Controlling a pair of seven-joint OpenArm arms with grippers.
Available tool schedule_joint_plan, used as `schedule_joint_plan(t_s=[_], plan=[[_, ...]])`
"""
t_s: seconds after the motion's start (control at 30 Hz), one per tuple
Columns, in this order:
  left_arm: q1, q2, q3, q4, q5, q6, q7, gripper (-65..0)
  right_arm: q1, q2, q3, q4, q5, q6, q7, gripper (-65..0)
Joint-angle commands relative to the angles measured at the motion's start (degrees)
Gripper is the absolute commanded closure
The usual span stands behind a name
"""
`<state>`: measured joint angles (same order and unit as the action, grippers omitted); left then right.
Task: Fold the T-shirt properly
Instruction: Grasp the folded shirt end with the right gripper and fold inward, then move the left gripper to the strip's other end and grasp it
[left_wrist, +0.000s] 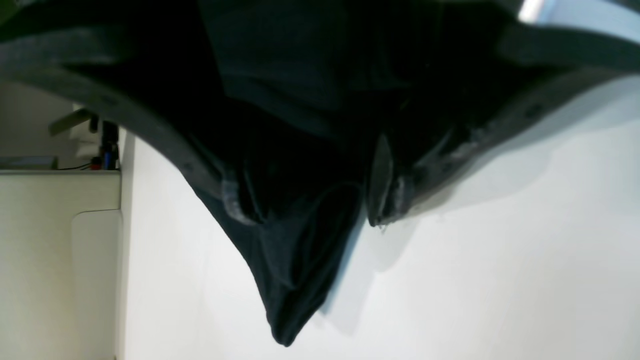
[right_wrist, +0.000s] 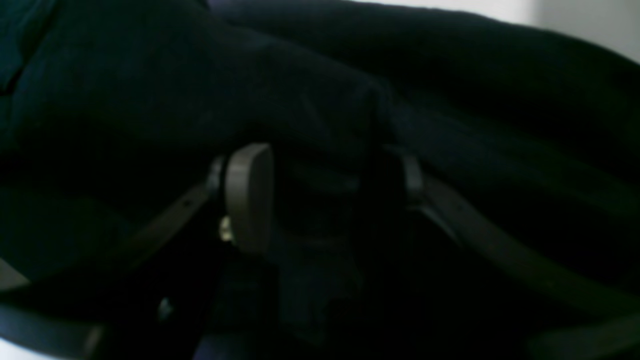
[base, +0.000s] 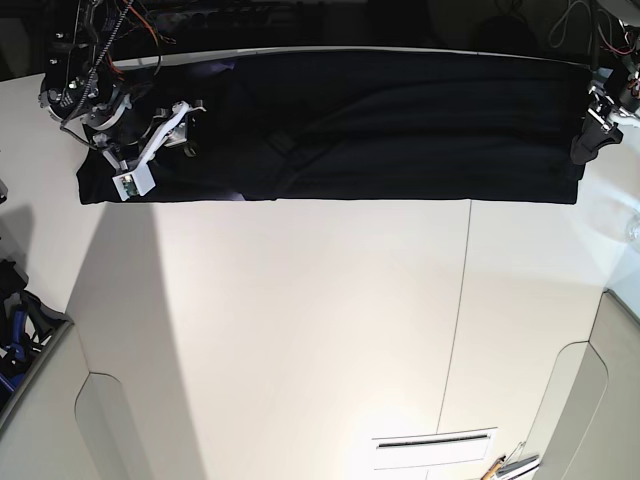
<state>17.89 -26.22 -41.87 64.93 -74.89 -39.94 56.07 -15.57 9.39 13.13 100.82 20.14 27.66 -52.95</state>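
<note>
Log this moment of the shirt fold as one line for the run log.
T-shirt: long black band across table's far side | left gripper: part open at T-shirt corner | right gripper: part open at T-shirt | print: not visible

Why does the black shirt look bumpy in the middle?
The T-shirt lies in a long band on the table, but a creased bunch sits left of its middle. The left gripper is part open at one end; the right gripper is part open over the other.
</note>
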Motion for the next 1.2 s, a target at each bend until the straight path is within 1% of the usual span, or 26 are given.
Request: schedule_joint_plan(t_s=[0.0, 0.2, 0.23, 0.27, 0.3, 0.33, 0.43, 0.5, 0.57, 0.63, 0.7, 0.73, 0.77, 0.83, 1.03, 1.17], plan=[[0.0, -0.5, -0.2, 0.5, 0.6, -0.1, 0.7, -35.3, -0.2, 0.3, 0.2, 0.2, -0.1, -0.3, -1.3, -32.3], [0.1, 0.6, -0.2, 0.5, 1.5, -0.1, 0.7, -34.8, -0.2, 0.3, 0.2, 0.2, -0.2, -0.3, -1.3, -32.3], [0.1, 0.9, -0.2, 0.5, 1.5, -0.1, 0.6, -33.6, -0.2, 0.3, 0.2, 0.2, -0.2, -0.3, -1.3, -32.3], [0.1, 1.2, -0.2, 0.5, 1.7, -0.1, 0.4, -31.0, -0.2, 0.3, 0.2, 0.2, -0.2, -0.3, -1.3, -32.3], [0.1, 1.5, -0.2, 0.5, 2.4, -0.1, -0.3, -26.8, -0.2, 0.3, 0.2, 0.2, -0.2, -0.3, -1.3, -32.3], [0.1, 1.7, -0.2, 0.5, 3.4, -0.1, -1.2, -21.0, -0.2, 0.3, 0.2, 0.2, -0.2, -0.3, -1.3, -32.3], [0.1, 1.7, -0.2, 0.5, 4.0, -0.1, -2.8, 0.0, -0.2, 0.3, 0.2, 0.2, -0.2, -0.3, -1.3, -32.3], [0.1, 1.6, -0.2, 0.8, 2.7, -0.1, -3.3, 0.0, -0.2, 0.3, 0.2, 0.2, -0.2, -0.3, -1.9, -32.3], [0.1, 1.4, -0.2, 1.7, -0.5, -0.1, -2.5, 0.0, -0.2, 0.3, 0.2, 0.2, -0.2, -0.3, -2.6, -32.3], [0.1, 1.5, -0.2, 3.6, -4.9, -0.1, 0.6, 0.0, -0.2, 0.3, 0.2, 0.2, -0.2, -0.3, -3.1, -32.3], [0.1, 1.6, -0.2, 6.2, -9.5, -0.1, 4.9, 0.0, -0.2, 0.3, 0.2, 0.2, 0.3, -0.5, -3.4, -32.3], [0.1, 1.8, -0.2, 7.5, -10.1, -0.1, 7.2, 0.0, -0.2, 0.3, 0.2, 0.2, 0.7, -0.5, -3.5, -32.3], [0.1, 2.0, -0.2, 9.0, -10.1, -0.1, 9.3, 0.0, -0.2, 0.3, 0.2, 0.2, 1.4, -0.5, -3.7, -32.3], [0.3, 2.9, -0.2, 12.2, -10.1, -0.1, 10.7, 0.0, -0.2, 0.3, 0.2, 0.2, 2.3, -0.5, -3.7, -32.3], [4.1, 8.1, 0.1, 22.1, -10.1, -0.1, 10.8, 0.0, -0.2, 0.3, 0.2, 0.2, 2.4, -0.5, -3.9, -32.3], [7.0, 11.8, 3.4, 28.7, -10.1, -0.1, 10.6, 0.0, -0.2, 0.3, 0.2, 0.2, 2.4, -0.5, -3.9, -32.3]])
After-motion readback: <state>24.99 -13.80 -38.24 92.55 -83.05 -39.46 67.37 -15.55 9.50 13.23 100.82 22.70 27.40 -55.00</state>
